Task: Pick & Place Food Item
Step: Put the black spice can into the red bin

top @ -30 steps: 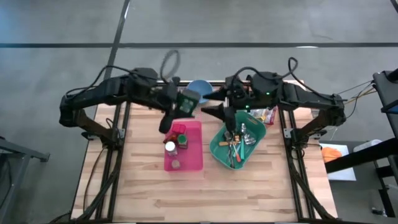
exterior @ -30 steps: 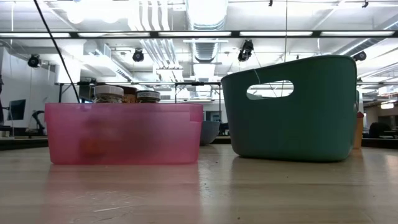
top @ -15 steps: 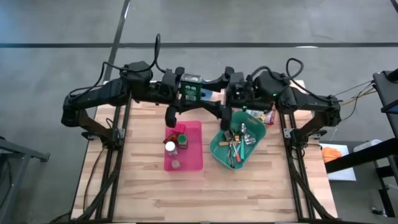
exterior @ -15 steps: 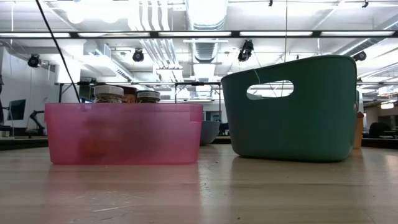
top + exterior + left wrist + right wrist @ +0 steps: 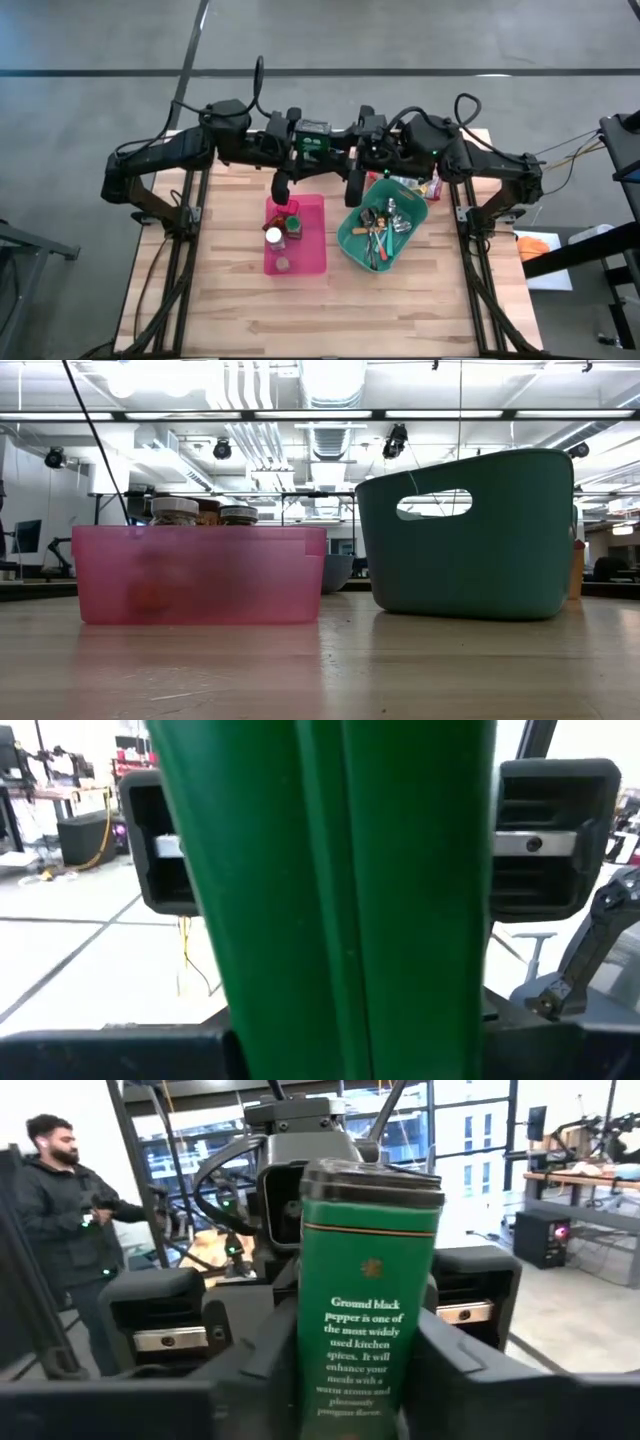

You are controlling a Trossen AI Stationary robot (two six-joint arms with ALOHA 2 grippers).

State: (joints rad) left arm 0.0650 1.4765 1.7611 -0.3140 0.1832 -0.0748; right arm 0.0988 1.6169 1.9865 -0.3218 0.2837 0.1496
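A green pepper tin with a black lid hangs high over the table's far middle, between my two arms. My left gripper comes at it from the left and is shut on it. My right gripper meets it from the right, its fingers standing against the tin's two sides. In the left wrist view the tin's green wall fills most of the picture. Neither gripper shows in the low view. My left gripper holds the tin level from the table's left. The tin itself hides the fingers in the left wrist view, so the part held cannot be told. The tin stands upright, lifted clear of the table. My right gripper pinches the tin's lower body between its two fingers, one on each side. The fingers come level from the table's right. The tin stands upright in the hold, lid on top, clear of the table.
A pink bin holding jars sits at mid-table. A teal bin with utensils sits to its right. Shiny packets lie at the far right. A person stands in the room beyond.
Both grippers have risen and swung toward the table's far edge, tipping from a downward slant to level. My left gripper has carried the tin up and turned it upright. My right gripper has come to the tin from the right.
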